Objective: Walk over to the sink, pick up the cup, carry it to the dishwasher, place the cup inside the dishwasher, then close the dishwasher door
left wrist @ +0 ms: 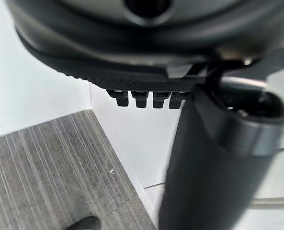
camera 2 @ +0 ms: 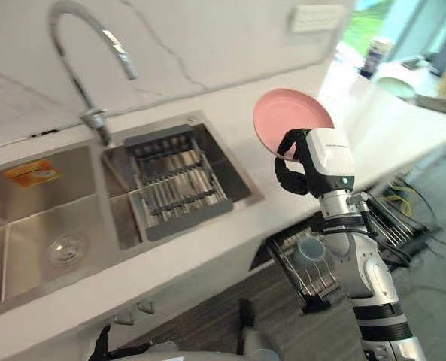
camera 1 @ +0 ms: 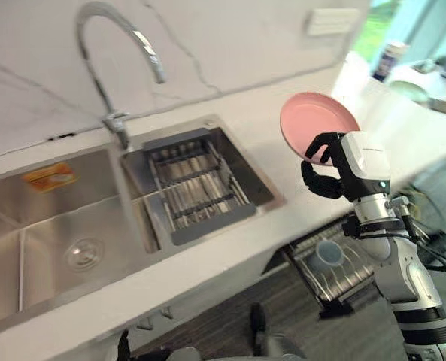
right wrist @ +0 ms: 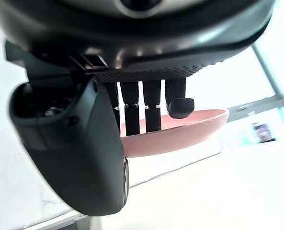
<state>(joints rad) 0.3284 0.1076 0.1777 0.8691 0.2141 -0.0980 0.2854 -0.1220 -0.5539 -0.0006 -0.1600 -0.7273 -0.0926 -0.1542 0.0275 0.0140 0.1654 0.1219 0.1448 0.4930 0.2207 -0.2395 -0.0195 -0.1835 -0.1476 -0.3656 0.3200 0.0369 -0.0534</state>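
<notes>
My right hand (camera 1: 324, 171) is raised over the white counter's right part, shut on a pink plate (camera 1: 313, 124) that is held tilted above it. In the right wrist view the fingers (right wrist: 142, 108) curl over the plate's rim (right wrist: 180, 134) with the thumb below. A pale blue cup (camera 1: 329, 252) sits in the pulled-out dishwasher rack (camera 1: 350, 278) under the counter, just below that hand. My left hand (left wrist: 142, 98) hangs low over the wood floor beside a white cabinet, with straight fingers that hold nothing.
A double steel sink (camera 1: 27, 226) lies to the left, with a grey drain rack (camera 1: 196, 184) in its right basin and a tall curved faucet (camera 1: 117, 45) behind. A can (camera 1: 392, 60) and dishes stand at the counter's far right.
</notes>
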